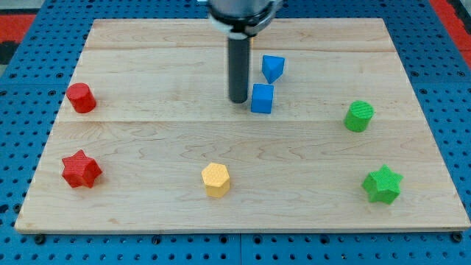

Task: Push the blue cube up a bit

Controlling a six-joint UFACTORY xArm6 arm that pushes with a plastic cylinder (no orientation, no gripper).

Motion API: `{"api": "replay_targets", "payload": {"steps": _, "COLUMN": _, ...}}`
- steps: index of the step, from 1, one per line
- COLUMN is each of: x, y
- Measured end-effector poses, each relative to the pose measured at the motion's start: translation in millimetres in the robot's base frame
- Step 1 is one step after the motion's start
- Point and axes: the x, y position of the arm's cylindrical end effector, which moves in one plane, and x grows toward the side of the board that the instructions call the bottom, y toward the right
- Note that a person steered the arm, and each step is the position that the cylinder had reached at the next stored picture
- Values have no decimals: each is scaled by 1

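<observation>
The blue cube (262,99) sits on the wooden board (147,140) a little right of centre, in the upper half. My tip (238,100) rests on the board just left of the cube, nearly touching its left side. A second blue block (273,68), wedge-like in shape, lies just above and slightly right of the cube. The rod rises straight up to the dark arm end at the view's top.
A red cylinder (81,98) and a red star (81,169) lie at the left. A yellow hexagonal block (215,179) lies at bottom centre. A green cylinder (359,116) and a green star (382,185) lie at the right.
</observation>
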Motion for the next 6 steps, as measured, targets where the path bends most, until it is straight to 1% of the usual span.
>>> {"api": "replay_targets", "payload": {"steps": 1, "x": 36, "y": 7}}
{"api": "replay_targets", "payload": {"steps": 2, "x": 30, "y": 21}}
{"api": "replay_targets", "payload": {"steps": 3, "x": 9, "y": 49}}
{"api": "replay_targets", "payload": {"steps": 4, "x": -3, "y": 58}}
{"api": "replay_targets", "payload": {"steps": 6, "x": -3, "y": 83}}
